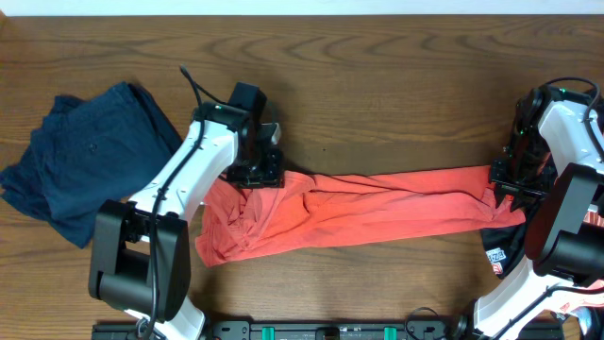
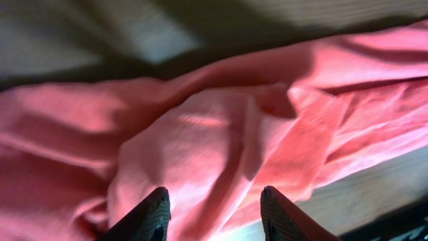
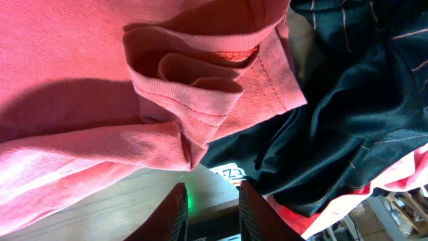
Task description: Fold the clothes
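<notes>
Red cloth: across the desk.
Left gripper: wide, empty.
Right gripper: narrow, empty.
Blue pile: left edge.
Dark cloth: right edge.

Overhead light: bright and even over the wooden table; grain sharp, no glare.
Overhead shadows: short and soft beside the left arm and along the near edge of the red garment.
Overhead dark area: the navy shorts at left read dim, their folds faint.
Left wrist focus: soft throughout; the far background is a blur.
Left wrist contrast: harsh, with a bright central patch and deep shadow at left; the left gripper's fingertips are dark silhouettes.
Right wrist focus: crisp; ribbing and hem stitching are clear.
Right wrist shadows: a broad shadow on the red fabric at left; the dark garment is nearly black.
</notes>
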